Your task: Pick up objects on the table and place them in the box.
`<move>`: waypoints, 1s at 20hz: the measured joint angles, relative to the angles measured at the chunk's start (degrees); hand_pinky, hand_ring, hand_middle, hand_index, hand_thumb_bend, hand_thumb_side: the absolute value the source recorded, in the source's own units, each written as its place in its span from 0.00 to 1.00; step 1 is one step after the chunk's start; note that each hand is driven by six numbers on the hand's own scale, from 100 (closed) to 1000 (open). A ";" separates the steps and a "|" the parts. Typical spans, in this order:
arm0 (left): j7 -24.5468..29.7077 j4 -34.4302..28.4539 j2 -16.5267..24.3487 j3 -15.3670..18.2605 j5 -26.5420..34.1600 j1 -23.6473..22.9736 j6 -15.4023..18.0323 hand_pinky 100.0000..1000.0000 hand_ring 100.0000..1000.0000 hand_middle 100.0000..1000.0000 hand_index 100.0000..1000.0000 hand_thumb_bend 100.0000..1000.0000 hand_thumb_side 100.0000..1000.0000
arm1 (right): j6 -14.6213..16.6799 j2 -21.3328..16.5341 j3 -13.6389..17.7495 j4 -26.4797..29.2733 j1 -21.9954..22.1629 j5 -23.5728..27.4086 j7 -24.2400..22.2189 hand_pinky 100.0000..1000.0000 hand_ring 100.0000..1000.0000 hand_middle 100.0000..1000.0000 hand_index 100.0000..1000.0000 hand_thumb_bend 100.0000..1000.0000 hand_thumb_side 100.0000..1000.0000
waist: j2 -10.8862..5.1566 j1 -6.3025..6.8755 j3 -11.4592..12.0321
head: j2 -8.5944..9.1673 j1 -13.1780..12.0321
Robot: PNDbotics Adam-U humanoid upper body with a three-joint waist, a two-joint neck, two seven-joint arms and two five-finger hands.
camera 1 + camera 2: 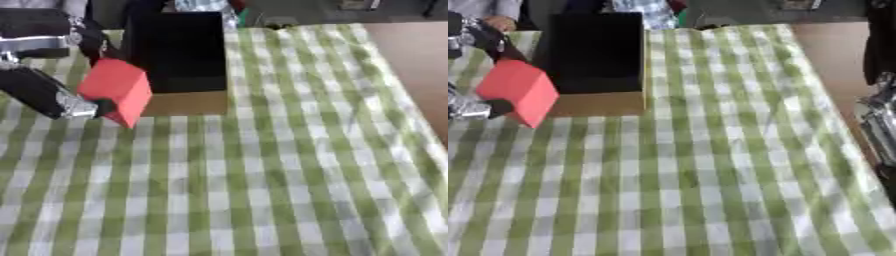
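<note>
Left eye: robot hand (83, 75) seemingly pinches block (115, 90).

Both head-camera eyes look down at the checked table (262, 175) and box (179, 55).

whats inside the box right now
Nothing can be made out inside the box: its interior is dark from this angle, and its bottom is hidden in shadow. The red block is outside it, held by the left hand just beyond the box's left front corner.
</note>
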State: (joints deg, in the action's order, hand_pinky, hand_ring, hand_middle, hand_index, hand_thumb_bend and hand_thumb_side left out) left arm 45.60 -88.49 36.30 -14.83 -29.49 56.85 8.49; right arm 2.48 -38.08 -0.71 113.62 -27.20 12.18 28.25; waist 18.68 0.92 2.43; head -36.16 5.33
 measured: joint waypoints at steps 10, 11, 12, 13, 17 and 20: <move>-17.84 21.54 -9.40 4.80 -14.50 8.11 -2.44 0.68 0.56 0.36 0.42 0.00 0.52 | -0.17 0.55 -0.06 0.00 -0.60 0.53 -0.48 0.74 0.65 0.48 0.80 0.00 0.59 | 0.03 0.00 -2.35 | 0.55 -1.55; -20.00 23.48 -10.16 5.44 -16.11 8.64 -2.92 0.68 0.56 0.36 0.42 0.00 0.53 | -0.20 0.55 -0.06 0.00 -0.64 0.55 -0.54 0.74 0.65 0.48 0.80 0.00 0.59 | 0.11 0.00 -2.68 | 0.67 -1.67; -22.17 25.35 -10.85 6.09 -17.59 9.22 -3.46 0.68 0.56 0.36 0.42 0.00 0.53 | -0.23 0.59 -0.07 0.00 -0.81 0.56 -0.62 0.74 0.65 0.48 0.80 0.00 0.59 | 0.30 0.00 -3.01 | 0.89 -1.78; -24.17 27.08 -11.48 6.64 -19.02 9.67 -3.91 0.68 0.56 0.36 0.42 0.00 0.53 | -0.24 0.63 -0.09 0.00 -0.93 0.57 -0.71 0.74 0.65 0.48 0.80 0.00 0.59 | 0.44 0.00 -3.28 | 1.01 -1.90; -30.63 32.21 -13.01 8.40 -23.42 10.83 -5.57 0.68 0.56 0.36 0.44 0.00 0.54 | -0.29 1.08 -0.37 0.00 -1.08 0.61 -0.81 0.75 0.65 0.48 0.80 0.00 0.59 | 0.85 0.04 -4.40 | 1.25 -2.19; -35.62 35.47 -14.47 9.25 -27.08 11.30 -7.09 0.71 0.61 0.43 0.52 0.00 0.58 | -0.40 1.15 -0.38 0.00 -1.10 0.69 -0.94 0.75 0.65 0.48 0.80 0.00 0.59 | 1.07 0.39 -4.90 | 1.50 -2.37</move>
State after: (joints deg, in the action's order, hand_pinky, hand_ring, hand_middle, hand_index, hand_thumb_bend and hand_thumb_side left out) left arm 9.97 -53.02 21.83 -5.59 -56.56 68.15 1.40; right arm 2.08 -36.92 -1.09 113.62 -28.31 12.87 27.31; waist 19.76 1.31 -2.48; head -34.66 2.96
